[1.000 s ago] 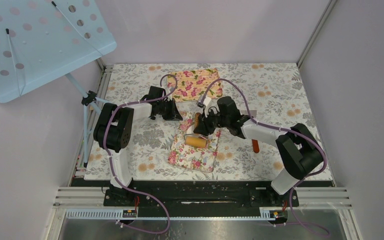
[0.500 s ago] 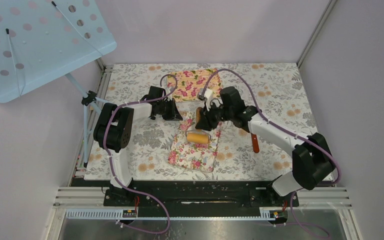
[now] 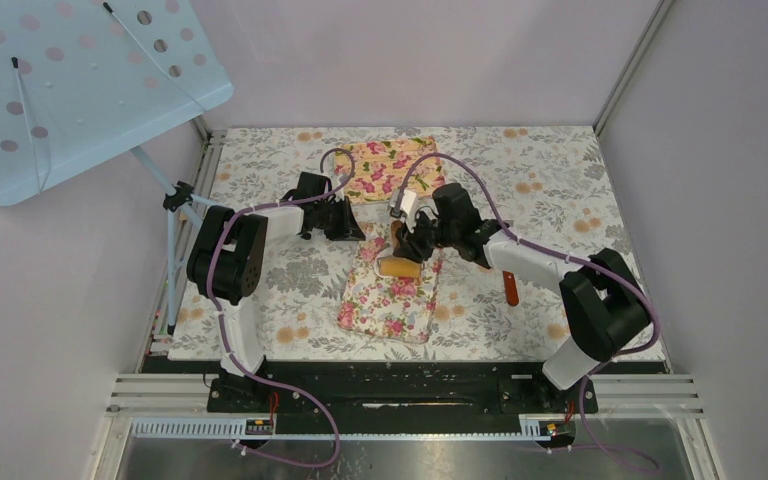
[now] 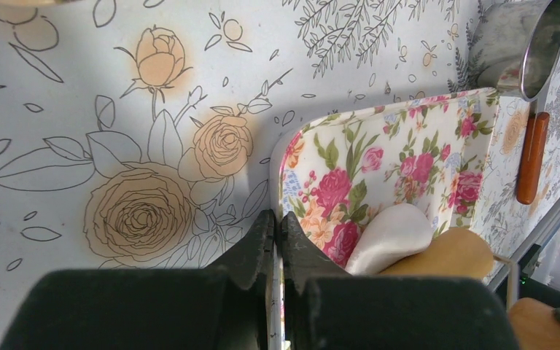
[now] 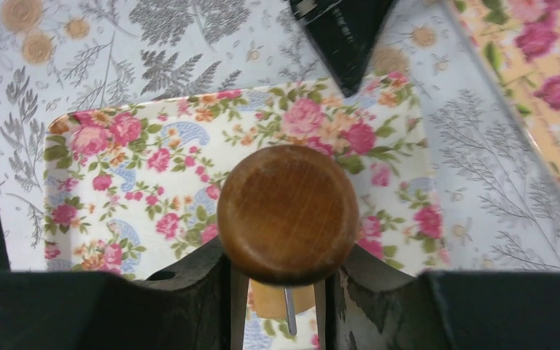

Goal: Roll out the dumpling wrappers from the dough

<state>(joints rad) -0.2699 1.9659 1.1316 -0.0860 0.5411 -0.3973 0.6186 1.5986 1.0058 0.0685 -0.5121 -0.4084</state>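
The dough [image 4: 391, 235] is a soft white lump on the rose-patterned board [image 4: 408, 146], partly under the wooden roller [image 4: 448, 253]. In the top view the roller's barrel [image 3: 400, 268] lies across the far end of the board [image 3: 388, 305] and hides part of the dough. My right gripper [image 5: 284, 257] is shut on the roller's round wooden handle [image 5: 286, 211]. My left gripper [image 4: 277, 219] is shut on the board's thin edge at its far left corner, also seen from above [image 3: 348, 228]. No dumpling wrappers are in view.
A second floral mat [image 3: 392, 165] lies at the back of the table. To the right of the board, a shiny metal ring [image 4: 543, 45] lies beside an orange handle [image 4: 532, 157], which also shows from above [image 3: 510, 290]. A blue perforated panel [image 3: 70, 80] overhangs the left side.
The roller has rolled away from me along the board, toward its far end, with my right gripper on its handle. The left gripper has stayed on the board's edge.
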